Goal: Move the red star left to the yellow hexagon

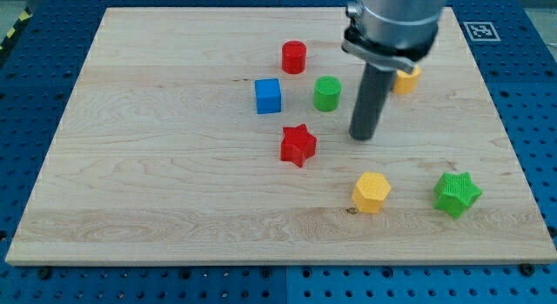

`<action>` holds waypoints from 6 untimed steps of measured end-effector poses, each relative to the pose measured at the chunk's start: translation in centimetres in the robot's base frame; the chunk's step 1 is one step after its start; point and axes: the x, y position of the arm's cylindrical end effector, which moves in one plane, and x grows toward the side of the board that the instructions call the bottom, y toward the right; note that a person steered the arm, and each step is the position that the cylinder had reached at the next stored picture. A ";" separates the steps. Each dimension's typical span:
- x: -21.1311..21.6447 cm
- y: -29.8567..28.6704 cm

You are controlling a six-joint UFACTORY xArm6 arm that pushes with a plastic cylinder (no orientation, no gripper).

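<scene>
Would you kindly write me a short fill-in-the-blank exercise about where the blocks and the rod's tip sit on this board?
1. The red star lies just below the ____ cube.
2. My tip rests to the view's ____ of the red star, touching no block.
3. The yellow hexagon has the green ____ to its right.
4. The red cylinder sits up and left of the ____ cylinder.

Missing words: blue; right; star; green
</scene>
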 end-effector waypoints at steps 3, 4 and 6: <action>-1.3 -10.8; 0.1 -10.6; 1.3 -7.6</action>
